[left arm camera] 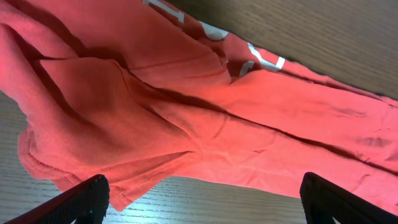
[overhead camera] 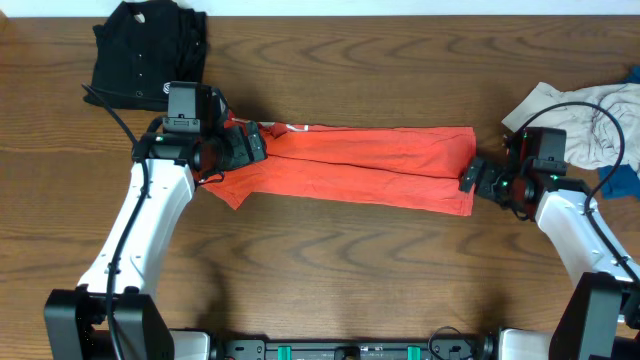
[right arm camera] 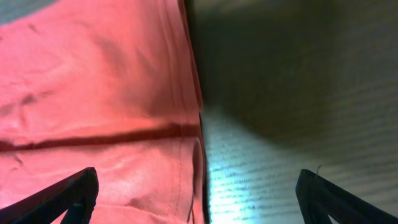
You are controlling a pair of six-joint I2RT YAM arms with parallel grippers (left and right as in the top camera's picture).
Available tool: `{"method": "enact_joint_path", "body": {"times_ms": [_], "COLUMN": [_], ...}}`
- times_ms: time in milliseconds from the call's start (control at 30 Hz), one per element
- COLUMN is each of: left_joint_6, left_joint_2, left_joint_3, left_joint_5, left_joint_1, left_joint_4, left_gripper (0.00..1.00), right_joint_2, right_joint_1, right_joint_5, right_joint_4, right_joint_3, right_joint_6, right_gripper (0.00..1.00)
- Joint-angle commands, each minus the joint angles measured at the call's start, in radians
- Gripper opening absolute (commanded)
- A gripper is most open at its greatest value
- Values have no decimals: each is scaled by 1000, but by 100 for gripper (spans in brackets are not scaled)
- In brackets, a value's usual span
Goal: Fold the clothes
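Observation:
The red-orange T-shirt [overhead camera: 370, 160] lies across the middle of the table as a long folded strip, white lettering [left arm camera: 261, 59] showing near its left end. My left gripper [overhead camera: 250, 145] hovers over the sleeve end and stands open, its fingertips [left arm camera: 81, 202] wide apart over the shirt's lower edge [left arm camera: 186, 112] and bare wood. At the strip's right end, my right gripper [overhead camera: 472, 178] is open too, straddling the hem [right arm camera: 198, 143], with one fingertip [right arm camera: 62, 199] over cloth and the other over wood. Neither gripper holds anything.
A black buttoned shirt [overhead camera: 150, 55] sits folded at the back left corner. A pale grey crumpled piece [overhead camera: 590, 120] and a blue piece [overhead camera: 625, 180] lie at the right edge, behind my right arm. Wooden tabletop [overhead camera: 340, 270] stretches in front of the T-shirt.

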Motion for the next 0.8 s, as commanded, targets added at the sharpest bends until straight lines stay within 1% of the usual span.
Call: {"method": "enact_joint_path", "body": {"times_ms": [0, 100, 333, 767], "left_joint_6": [10, 9, 9, 9], "left_joint_2": [30, 46, 51, 51], "left_joint_3": [-8, -8, -8, -8], "left_joint_5": [8, 8, 9, 9], "left_joint_1": [-2, -2, -2, -2], "left_joint_4": [0, 0, -1, -1], "left_gripper": [98, 98, 98, 98], "right_joint_2": [32, 72, 156, 301], "right_joint_1": [-8, -8, -8, -8], "right_joint_5": [-24, -68, -80, -237], "right_joint_4": [-5, -13, -8, 61], "right_joint_3": [35, 46, 66, 66], "right_joint_6": [-50, -72, -72, -129], "right_gripper": [99, 99, 99, 99]}}
